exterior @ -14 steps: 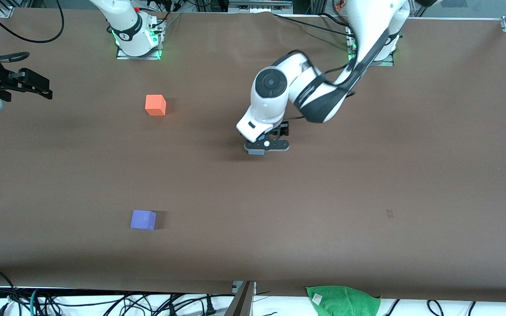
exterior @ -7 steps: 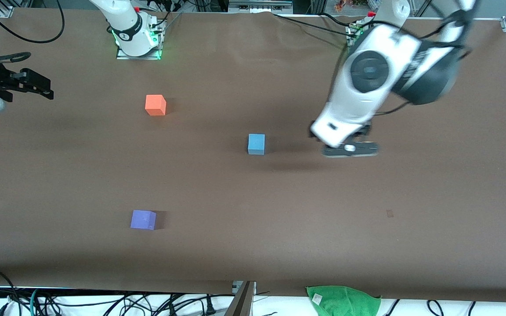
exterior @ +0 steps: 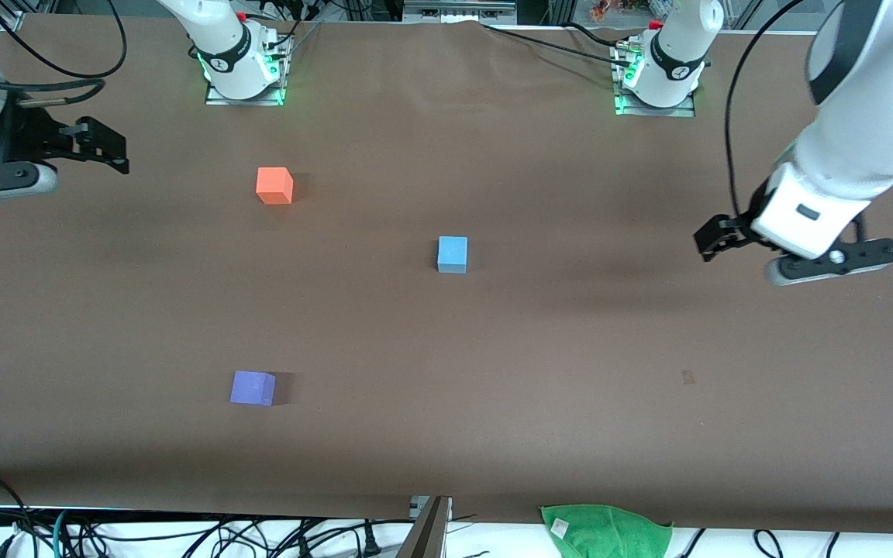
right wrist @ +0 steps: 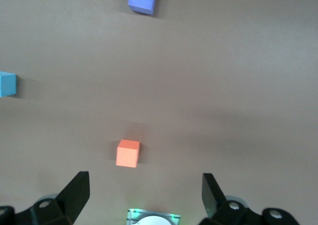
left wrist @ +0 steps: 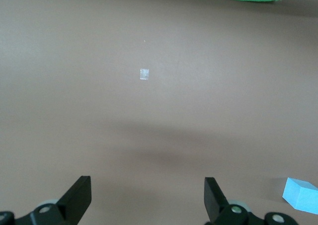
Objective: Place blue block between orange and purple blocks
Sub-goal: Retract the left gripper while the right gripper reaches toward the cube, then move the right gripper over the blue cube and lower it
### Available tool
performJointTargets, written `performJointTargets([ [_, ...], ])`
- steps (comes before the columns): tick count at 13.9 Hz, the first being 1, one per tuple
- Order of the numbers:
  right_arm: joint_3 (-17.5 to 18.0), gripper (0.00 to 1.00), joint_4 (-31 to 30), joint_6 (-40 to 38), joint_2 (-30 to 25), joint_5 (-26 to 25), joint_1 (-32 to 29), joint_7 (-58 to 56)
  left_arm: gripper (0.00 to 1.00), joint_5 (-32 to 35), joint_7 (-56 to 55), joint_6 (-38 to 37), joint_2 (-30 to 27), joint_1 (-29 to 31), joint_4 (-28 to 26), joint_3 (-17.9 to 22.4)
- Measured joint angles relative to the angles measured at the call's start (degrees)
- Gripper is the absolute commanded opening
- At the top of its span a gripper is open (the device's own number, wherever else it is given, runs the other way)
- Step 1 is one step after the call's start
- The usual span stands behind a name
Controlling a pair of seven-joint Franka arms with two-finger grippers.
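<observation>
Nearest the front camera, the purple block [exterior: 253, 387] is seen on the table [exterior: 570, 434], toward the right arm's end. The blue block [exterior: 453, 254] lies farther off, untouched. In depth it is between the purple & orange blocks, but offset toward the left arm's end. The orange block [exterior: 274, 185] is farthest. The left hand [left wrist: 148, 185] is held spread & empty over the table's left-arm end. The right hand [right wrist: 144, 183] is also spread, waiting at its own end. Judged: blue is to be re-gripped on opp. faces, centred, carried into the gap and set down w/o nudging either neighbour.
</observation>
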Motion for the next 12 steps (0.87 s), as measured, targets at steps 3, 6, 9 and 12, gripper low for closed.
performJointTargets([
  [3, 3.3, 1.0, 0.0, 0.9, 0.4, 0.2, 0.2, 2.4, 1.0, -6.5, 9.7, -0.9, -2.2, -1.8, -1.4, 8.1],
  [6, 6.9, 1.0, 0.0, 2.3, 1.3, 0.3, 0.2, 7.7, 1.0, -12.8, 19.7, 0.1, -5.7, -6.9, -6.6, 20.4],
  [9, 11.7, 1.0, 0.0, 3.0, 3.8, 0.5, 0.9, 11.7, 1.0, -12.8, 20.5, 5.4, -12.6, -8.1, -16.2, 21.5],
  [12, 12.9, 1.0, -0.1, 5.8, 8.5, 0.5, 5.2, 12.5, 1.0, -10.5, 20.5, 6.4, -16.1, -8.7, -20.1, 21.0],
])
